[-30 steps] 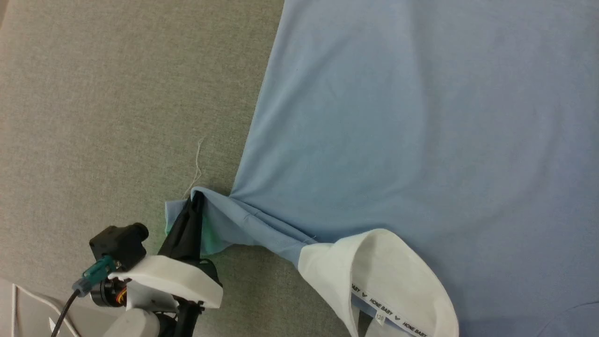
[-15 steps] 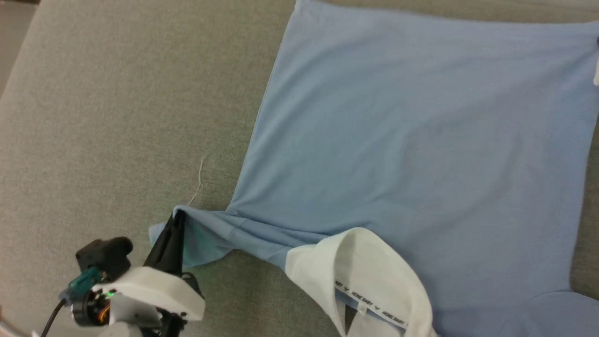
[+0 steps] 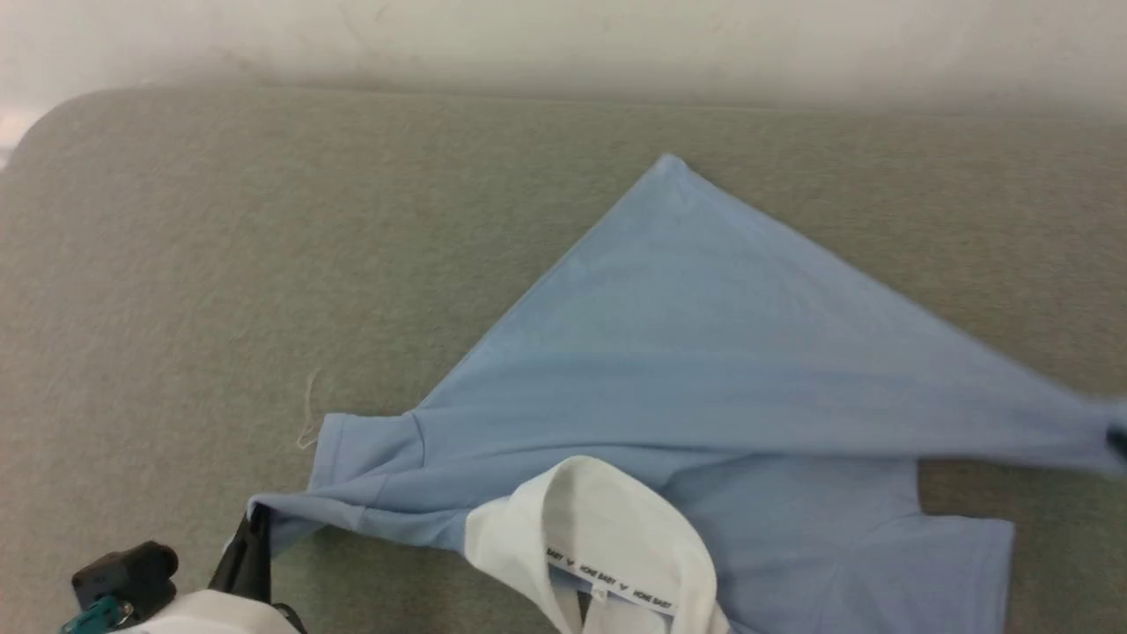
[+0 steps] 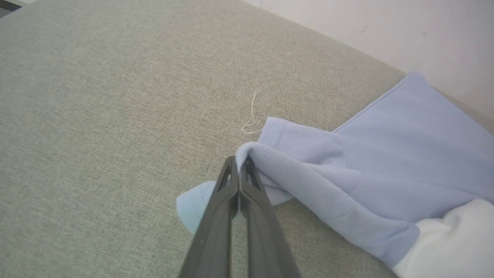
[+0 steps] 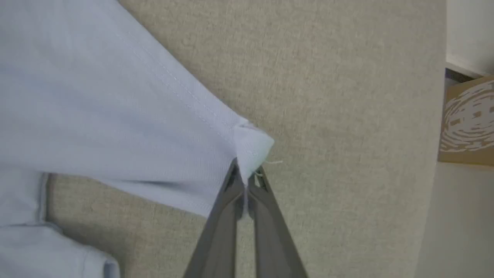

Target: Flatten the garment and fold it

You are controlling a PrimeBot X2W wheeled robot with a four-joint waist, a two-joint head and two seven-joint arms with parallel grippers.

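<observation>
The garment (image 3: 704,352), light blue with a white collar (image 3: 607,519), lies on the grey table as a slanted triangle, collar nearest me. My left gripper (image 3: 257,521) is shut on the edge of its left sleeve (image 4: 308,154), fingertips pinched together on the fabric (image 4: 240,164). My right gripper (image 5: 246,173) is shut on a stitched hem corner (image 5: 252,144) and holds it stretched out at the far right, where a dark fingertip (image 3: 1118,438) shows. The other sleeve (image 3: 933,563) lies flat under that stretched edge.
The grey cloth-covered table (image 3: 220,264) stretches left and back to a pale wall (image 3: 563,35), with a rounded corner at the far left. A loose white thread (image 3: 308,414) lies by the left sleeve. A cardboard box (image 5: 467,123) stands beyond the table's right edge.
The head camera has tilted up, bringing the far edge and wall into view. The right gripper has shut on the hem corner and drawn it near-right, folding the body diagonally. The left grip holds.
</observation>
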